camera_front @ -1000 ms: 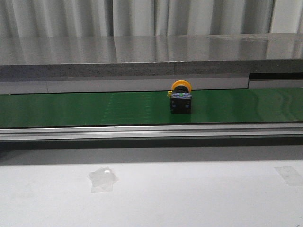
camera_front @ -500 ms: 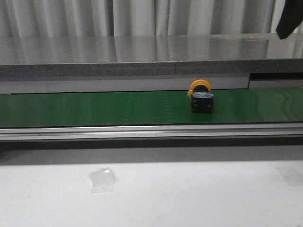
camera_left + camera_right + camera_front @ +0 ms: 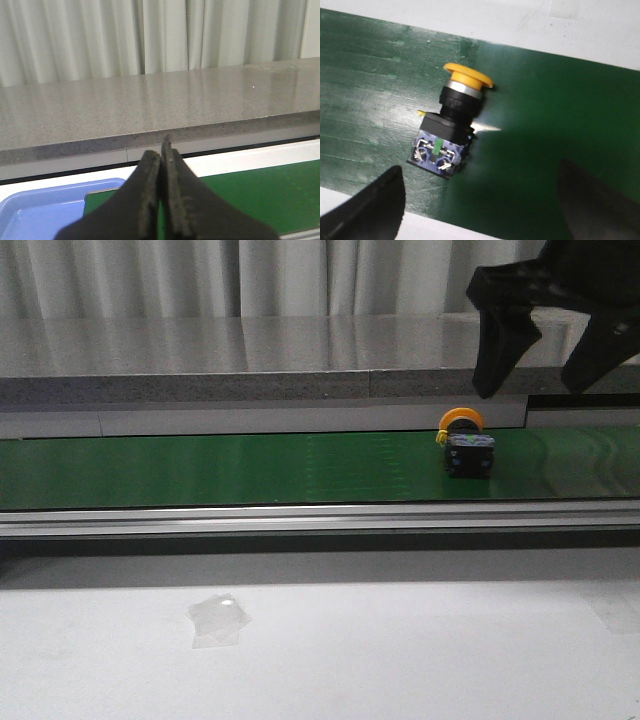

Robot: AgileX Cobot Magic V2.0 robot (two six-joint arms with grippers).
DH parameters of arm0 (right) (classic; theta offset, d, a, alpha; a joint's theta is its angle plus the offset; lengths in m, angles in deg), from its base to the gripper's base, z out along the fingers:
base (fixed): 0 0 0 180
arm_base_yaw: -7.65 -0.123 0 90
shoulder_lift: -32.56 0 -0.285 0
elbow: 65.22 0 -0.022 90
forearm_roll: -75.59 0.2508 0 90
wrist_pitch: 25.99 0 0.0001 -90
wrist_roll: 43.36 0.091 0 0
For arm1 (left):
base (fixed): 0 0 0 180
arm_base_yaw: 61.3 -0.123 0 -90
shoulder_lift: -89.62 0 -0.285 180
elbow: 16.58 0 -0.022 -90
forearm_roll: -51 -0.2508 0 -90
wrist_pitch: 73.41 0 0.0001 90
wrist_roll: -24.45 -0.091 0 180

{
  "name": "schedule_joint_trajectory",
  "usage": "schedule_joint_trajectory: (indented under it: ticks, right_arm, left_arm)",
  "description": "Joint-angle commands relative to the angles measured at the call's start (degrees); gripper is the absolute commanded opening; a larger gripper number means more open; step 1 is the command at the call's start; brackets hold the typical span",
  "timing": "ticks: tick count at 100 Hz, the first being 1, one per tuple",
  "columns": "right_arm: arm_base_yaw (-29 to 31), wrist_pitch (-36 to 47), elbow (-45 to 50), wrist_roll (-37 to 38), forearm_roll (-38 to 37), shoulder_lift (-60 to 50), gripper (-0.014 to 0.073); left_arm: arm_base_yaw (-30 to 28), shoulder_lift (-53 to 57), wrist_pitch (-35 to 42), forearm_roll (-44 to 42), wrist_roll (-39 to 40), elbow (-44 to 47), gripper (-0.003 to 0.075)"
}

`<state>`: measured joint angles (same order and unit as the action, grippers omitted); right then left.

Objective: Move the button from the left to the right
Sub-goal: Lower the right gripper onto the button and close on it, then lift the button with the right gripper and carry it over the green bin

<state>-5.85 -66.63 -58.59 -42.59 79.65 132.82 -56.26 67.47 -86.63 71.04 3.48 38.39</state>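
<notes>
I see the button [image 3: 467,447] lying on the green belt [image 3: 220,468]; my right gripper [image 3: 545,365] hangs spread wide above it, left gripper [image 3: 162,200] pressed closed.

Before me runs a green belt [image 3: 250,468], spanning the scene from its left end to its right, bordered along its near edge by a metal rail [image 3: 300,518]. On the belt, toward its right end, lies the button [image 3: 467,445], tipped on its side with its yellow cap toward the belt's far edge and its black body toward the near edge. Nearer to me is the pale counter [image 3: 420,650], with a small scrap of clear tape [image 3: 217,619] stuck left of its middle. Beyond the belt's far edge stands a grey speckled ledge [image 3: 250,355].
</notes>
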Motion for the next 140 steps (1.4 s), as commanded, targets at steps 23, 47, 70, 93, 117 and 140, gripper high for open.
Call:
schedule_joint_trajectory:
  ticks: [23,47,70,93,117,140]
  right_arm:
    - [-0.1,4.7,-2.1,-2.0,0.3,2.0,0.0612]
    - [-0.1,5.3,-2.1,-2.0,0.3,3.8,0.0612]
    - [-0.1,3.8,-2.1,-2.0,-0.1,5.6,0.0355]
    - [-0.1,2.4,-2.1,-2.0,-0.3,6.1,0.0221]
    - [-0.1,-2.6,-5.7,-2.0,-2.6,5.1,0.0221]
    - [1.3,-6.8,-10.0,-2.0,-5.9,1.3,0.0222]
  left_arm:
    - [0.3,-0.4,3.7,0.8,0.2,-1.6,-0.002]
    - [0.3,-0.4,3.7,0.8,0.2,-1.6,-0.002]
    - [0.3,-0.4,3.7,0.8,0.2,-1.6,-0.002]
    - [0.3,-0.4,3.7,0.8,0.2,-1.6,-0.002]
    - [0.3,-0.4,3.7,0.8,0.2,-1.6,-0.002]
    - [0.3,-0.4,3.7,0.8,0.2,-1.6,-0.002]
